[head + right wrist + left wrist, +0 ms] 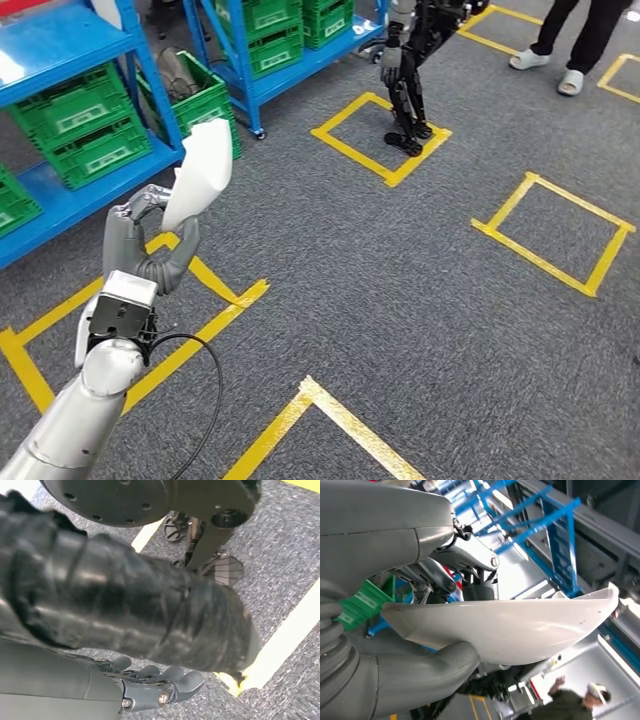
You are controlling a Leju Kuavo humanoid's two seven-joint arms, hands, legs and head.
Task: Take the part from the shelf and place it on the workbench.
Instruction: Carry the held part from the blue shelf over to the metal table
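Note:
My left hand (147, 245) is raised over the grey carpet and grips a white, curved, shell-like part (200, 170) by its lower end. The part points up toward the blue shelf (68, 205). In the left wrist view the part (508, 627) lies between my thick grey thumb (433, 670) and the metal fingers (463, 560) pressing on its other face. My right hand (151, 687) hangs low above the carpet, its fingers loosely stretched out with nothing in them.
Green crates (83, 130) fill the blue shelf at the left, and one more crate (200, 100) stands by its post. A second shelf (302, 65) is behind. Another robot's legs (407, 100) stand in a yellow taped square. A person's feet (543, 60) are at the far right.

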